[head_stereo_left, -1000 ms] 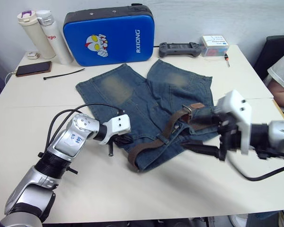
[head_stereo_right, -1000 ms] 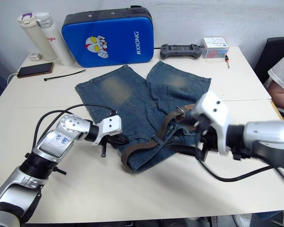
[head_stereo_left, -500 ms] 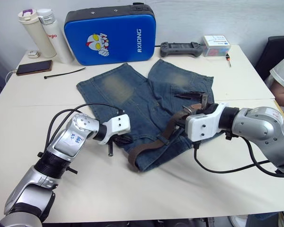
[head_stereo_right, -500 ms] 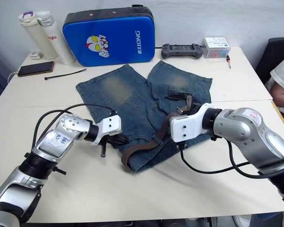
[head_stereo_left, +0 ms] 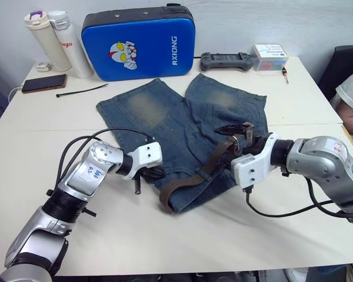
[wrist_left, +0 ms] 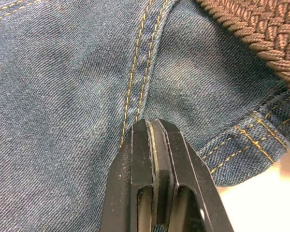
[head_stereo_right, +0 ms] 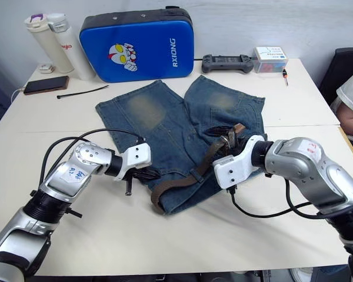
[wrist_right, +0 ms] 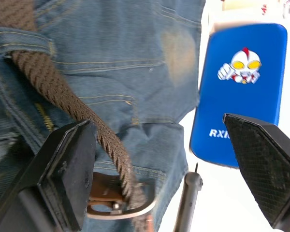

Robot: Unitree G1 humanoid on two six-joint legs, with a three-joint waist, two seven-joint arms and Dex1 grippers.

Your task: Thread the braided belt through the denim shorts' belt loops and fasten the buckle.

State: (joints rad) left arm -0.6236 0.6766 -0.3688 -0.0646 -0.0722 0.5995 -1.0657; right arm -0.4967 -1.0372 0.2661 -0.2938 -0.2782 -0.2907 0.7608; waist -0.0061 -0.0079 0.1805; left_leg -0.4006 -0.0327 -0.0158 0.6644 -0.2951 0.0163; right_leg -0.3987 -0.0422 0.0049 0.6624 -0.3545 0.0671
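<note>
- Both of our tools work at the denim shorts (head_stereo_left: 182,135) spread on the tabletop (head_stereo_left: 165,235).
- Our left tool (wrist_left: 153,126) pinches the denim.
- Our right tool (wrist_right: 159,164) gapes wide over the braided belt (head_stereo_left: 191,179), near its buckle (wrist_right: 121,209).

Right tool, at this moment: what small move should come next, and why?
Probably close the right tool on the braided belt near the buckle. Its fingers are spread wide with the strap running between them, not yet gripped, while the left tool is pinched shut on the denim shorts, holding them.
</note>
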